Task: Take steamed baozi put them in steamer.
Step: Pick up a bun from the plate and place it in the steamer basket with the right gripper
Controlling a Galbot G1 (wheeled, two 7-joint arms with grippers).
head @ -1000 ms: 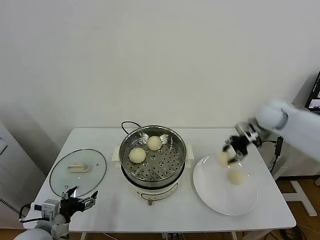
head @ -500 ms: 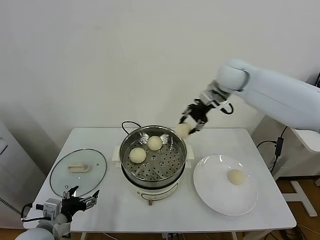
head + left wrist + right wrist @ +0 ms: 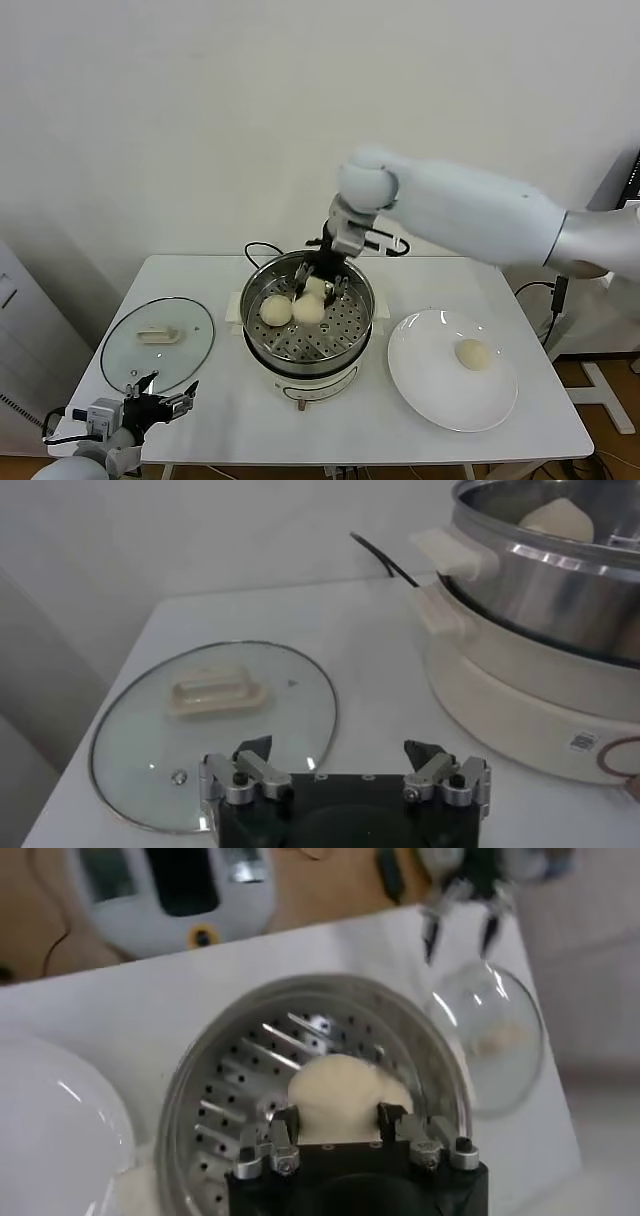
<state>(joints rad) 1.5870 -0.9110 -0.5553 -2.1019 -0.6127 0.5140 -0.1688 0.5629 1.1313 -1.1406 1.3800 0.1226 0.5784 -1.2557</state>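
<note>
L gripper sat parked at the table's near edge, fingers spread wide, nothing in them, just short of the glass lid. Farther back, R gripper hung inside the steamer, fingers pinching a baozi by its sides, over the perforated floor. Two more buns lay in the steamer beside it; one was left on the white plate. Buns prob. light, soft, easily dented, so grip low across the widest part w/ gentle squeeze.
</note>
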